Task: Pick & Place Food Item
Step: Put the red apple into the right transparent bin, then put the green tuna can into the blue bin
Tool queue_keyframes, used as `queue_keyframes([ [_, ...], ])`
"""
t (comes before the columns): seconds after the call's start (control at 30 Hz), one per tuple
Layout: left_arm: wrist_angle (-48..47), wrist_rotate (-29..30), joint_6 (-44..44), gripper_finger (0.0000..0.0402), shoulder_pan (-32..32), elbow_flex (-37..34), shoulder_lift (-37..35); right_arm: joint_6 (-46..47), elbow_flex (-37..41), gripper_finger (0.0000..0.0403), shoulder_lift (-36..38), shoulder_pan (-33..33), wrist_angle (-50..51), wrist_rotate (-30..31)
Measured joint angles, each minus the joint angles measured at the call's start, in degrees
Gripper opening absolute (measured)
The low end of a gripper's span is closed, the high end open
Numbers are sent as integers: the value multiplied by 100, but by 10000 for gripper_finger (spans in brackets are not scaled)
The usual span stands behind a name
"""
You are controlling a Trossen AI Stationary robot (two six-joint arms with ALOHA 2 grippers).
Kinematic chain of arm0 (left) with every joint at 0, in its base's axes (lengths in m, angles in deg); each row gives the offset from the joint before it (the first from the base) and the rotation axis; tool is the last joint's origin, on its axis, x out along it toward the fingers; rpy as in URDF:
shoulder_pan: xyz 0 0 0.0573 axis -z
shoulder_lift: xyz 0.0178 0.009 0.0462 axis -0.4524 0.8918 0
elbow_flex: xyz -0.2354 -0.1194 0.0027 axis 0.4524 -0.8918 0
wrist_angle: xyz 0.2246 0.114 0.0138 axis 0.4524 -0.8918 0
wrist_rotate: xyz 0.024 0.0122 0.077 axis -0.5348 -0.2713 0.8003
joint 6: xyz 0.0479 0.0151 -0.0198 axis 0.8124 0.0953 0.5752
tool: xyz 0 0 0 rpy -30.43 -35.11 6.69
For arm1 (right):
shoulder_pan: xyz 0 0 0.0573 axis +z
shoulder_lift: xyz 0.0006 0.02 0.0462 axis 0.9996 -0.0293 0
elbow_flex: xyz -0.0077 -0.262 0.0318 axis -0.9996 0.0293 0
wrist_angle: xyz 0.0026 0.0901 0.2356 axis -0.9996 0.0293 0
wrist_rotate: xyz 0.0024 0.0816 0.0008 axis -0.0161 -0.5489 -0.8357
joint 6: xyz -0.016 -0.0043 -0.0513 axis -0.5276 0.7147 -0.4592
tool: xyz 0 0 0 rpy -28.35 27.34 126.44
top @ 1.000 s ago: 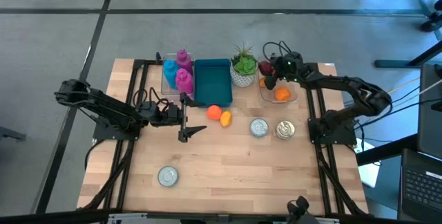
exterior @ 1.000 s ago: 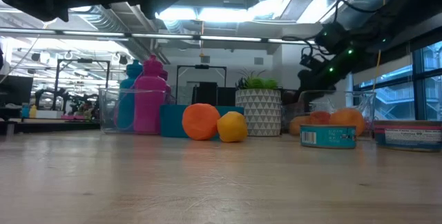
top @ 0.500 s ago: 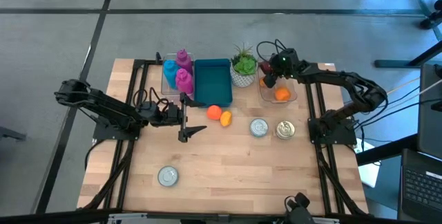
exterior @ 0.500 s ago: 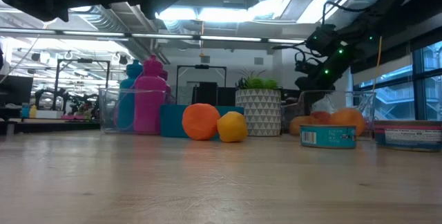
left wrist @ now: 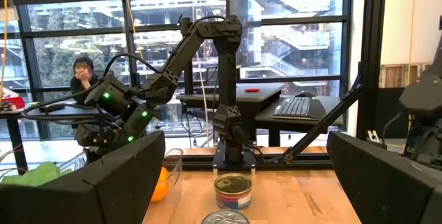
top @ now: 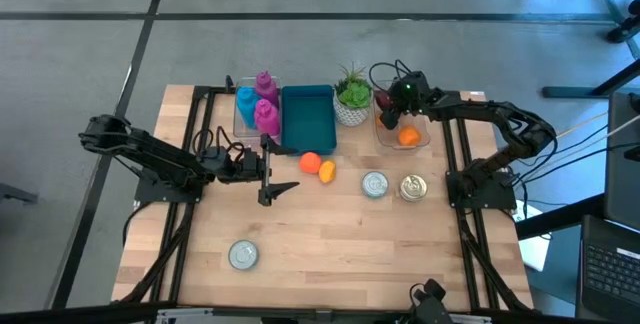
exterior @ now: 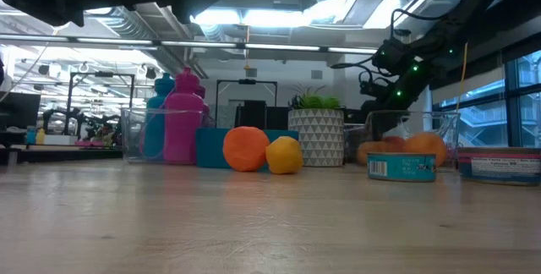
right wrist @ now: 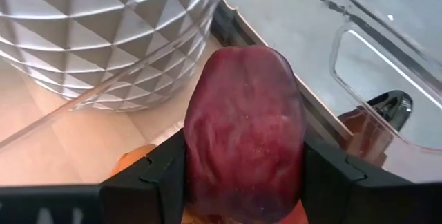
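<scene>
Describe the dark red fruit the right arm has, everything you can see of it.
The dark red fruit is elongated, with glossy, finely speckled skin. It stands lengthwise between the right gripper's dark fingers, which press on both its sides. It is held inside the clear bin, next to the white faceted plant pot, with orange fruit below.

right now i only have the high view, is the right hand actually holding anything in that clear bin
Observer: Yes. The right wrist view shows a dark red fruit clamped between the right hand's fingers.
Operator: is it lifted or sitting in the bin
Observer: Lifted. In the low view the right hand reaches down below the rim of the clear bin.
Operator: what's left in the bin
Observer: The low view shows orange fruits behind its clear wall.
Operator: and the left hand
Observer: Its wrist view shows its fingers spread wide with nothing between them, looking across at a tin can.
</scene>
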Motion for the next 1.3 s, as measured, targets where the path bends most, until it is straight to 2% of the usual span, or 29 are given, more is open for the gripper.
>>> queue_keyframes([
  [0.43, -15, 0, -2, 393, -2, 0, 0, 37, 0, 313, 0, 4, -2, -41],
  [0.7, -39, 0, -2, 393, -1, 0, 0, 121, 2, 338, 221, 52, 1, -61],
  [0.97, -92, 60, -44, 393, 7, 0, -106, 513, 2, 328, 1358, 244, 9, -127],
  [1.17, -879, 800, 149, 393, 7, 0, -487, 878, 2, 327, 2388, 400, -8, -1133],
  [1.3, -1027, 747, 192, 393, 9, 0, -740, 1033, 5, 327, 3008, 585, -3, -1401],
])
